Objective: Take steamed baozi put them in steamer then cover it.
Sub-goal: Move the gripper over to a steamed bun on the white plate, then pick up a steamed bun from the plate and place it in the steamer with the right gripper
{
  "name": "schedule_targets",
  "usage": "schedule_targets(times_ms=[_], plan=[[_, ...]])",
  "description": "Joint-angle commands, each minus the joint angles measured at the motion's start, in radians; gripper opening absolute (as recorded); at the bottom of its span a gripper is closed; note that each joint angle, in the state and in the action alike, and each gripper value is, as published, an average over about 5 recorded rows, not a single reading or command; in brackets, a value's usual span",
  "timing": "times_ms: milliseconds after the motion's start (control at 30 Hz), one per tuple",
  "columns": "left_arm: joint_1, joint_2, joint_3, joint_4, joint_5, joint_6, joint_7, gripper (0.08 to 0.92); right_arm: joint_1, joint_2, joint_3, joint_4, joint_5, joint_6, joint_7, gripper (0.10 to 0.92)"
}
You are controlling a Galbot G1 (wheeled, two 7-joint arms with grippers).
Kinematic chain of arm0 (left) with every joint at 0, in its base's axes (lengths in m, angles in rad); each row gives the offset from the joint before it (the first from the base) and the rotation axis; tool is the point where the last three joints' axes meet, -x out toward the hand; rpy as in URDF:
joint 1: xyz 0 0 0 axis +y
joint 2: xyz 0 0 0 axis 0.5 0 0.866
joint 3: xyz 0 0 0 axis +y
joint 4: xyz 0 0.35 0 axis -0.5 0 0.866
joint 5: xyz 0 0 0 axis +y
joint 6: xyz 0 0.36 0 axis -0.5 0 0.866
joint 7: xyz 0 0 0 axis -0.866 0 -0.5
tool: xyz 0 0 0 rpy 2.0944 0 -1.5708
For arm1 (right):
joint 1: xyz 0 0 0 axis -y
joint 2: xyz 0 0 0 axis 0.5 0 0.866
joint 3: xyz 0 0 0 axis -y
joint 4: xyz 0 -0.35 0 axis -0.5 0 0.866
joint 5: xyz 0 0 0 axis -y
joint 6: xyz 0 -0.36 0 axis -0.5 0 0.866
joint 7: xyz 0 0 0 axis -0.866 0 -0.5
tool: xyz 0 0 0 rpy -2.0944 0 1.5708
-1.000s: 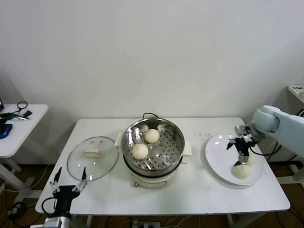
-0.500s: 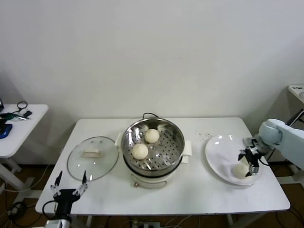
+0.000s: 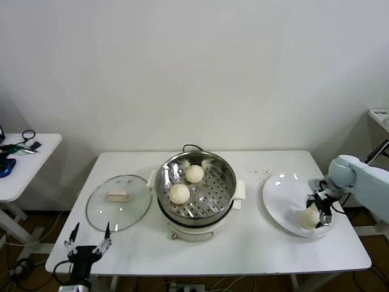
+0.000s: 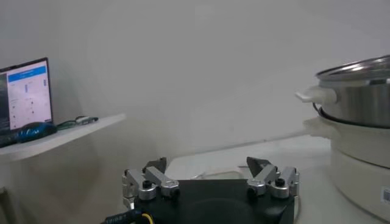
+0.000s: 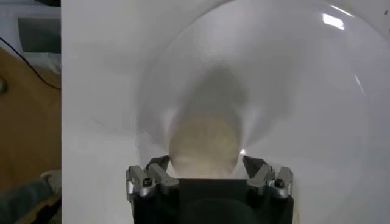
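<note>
Down on the flat white plate [image 3: 281,196], right gripper [image 3: 318,212], fingers spread either side of a smooth cream-white steamed bun [image 5: 204,146] without pinching it yet. Only that one bun plainly visible on the plate; a second, if present, hidden behind the gripper.

Best done gently: fingers lowered a touch further so the pads meet the bun at its widest part, then closed only until the soft dome is held, not dented. Lifted straight up clear of the plate before any swing toward the round stainless-steel steamer [image 3: 196,187], well off to the gripper's left, with two buns [image 3: 186,184] already on its perforated tray and free tray beside them. Risk, as a judgement: too firm a squeeze, or a bun rolling along the shallow plate.

Right forearm angled down from the table's right edge, wrist bent, fingers pointing at the plate.

Left gripper [image 3: 88,244] held well above the table at the front-left corner, fingers apart, empty. Just beyond it, clear glass lid [image 3: 118,202] with cream handle, flat on the white table [image 3: 255,243] beside the steamer.
</note>
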Motion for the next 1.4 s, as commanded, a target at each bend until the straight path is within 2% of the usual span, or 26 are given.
schedule_targets(times_ms=[33,233,433,667,1067,1400], plan=[[0.007,0.0,-0.002,0.003,-0.001,-0.004,0.001,0.823,0.004,0.017,-0.016,-0.018,-0.009,0.006,-0.005,0.74],[0.012,0.001,-0.004,0.01,-0.004,-0.012,-0.001,0.823,0.011,0.015,-0.022,-0.015,-0.003,0.015,-0.011,0.681],[0.012,0.001,-0.004,0.007,-0.004,-0.012,-0.001,0.823,0.056,0.02,-0.038,-0.014,0.012,0.045,-0.019,0.661],[0.011,0.002,-0.003,0.004,-0.005,-0.01,-0.001,0.823,0.246,0.058,-0.126,0.009,0.012,0.207,-0.094,0.662],[0.017,0.003,-0.005,-0.003,-0.005,-0.01,-0.003,0.823,0.639,0.288,-0.314,0.061,0.079,0.418,-0.201,0.662],[0.026,0.002,-0.006,-0.002,-0.006,-0.014,-0.003,0.823,0.704,0.507,-0.288,0.117,0.111,0.531,-0.215,0.667]])
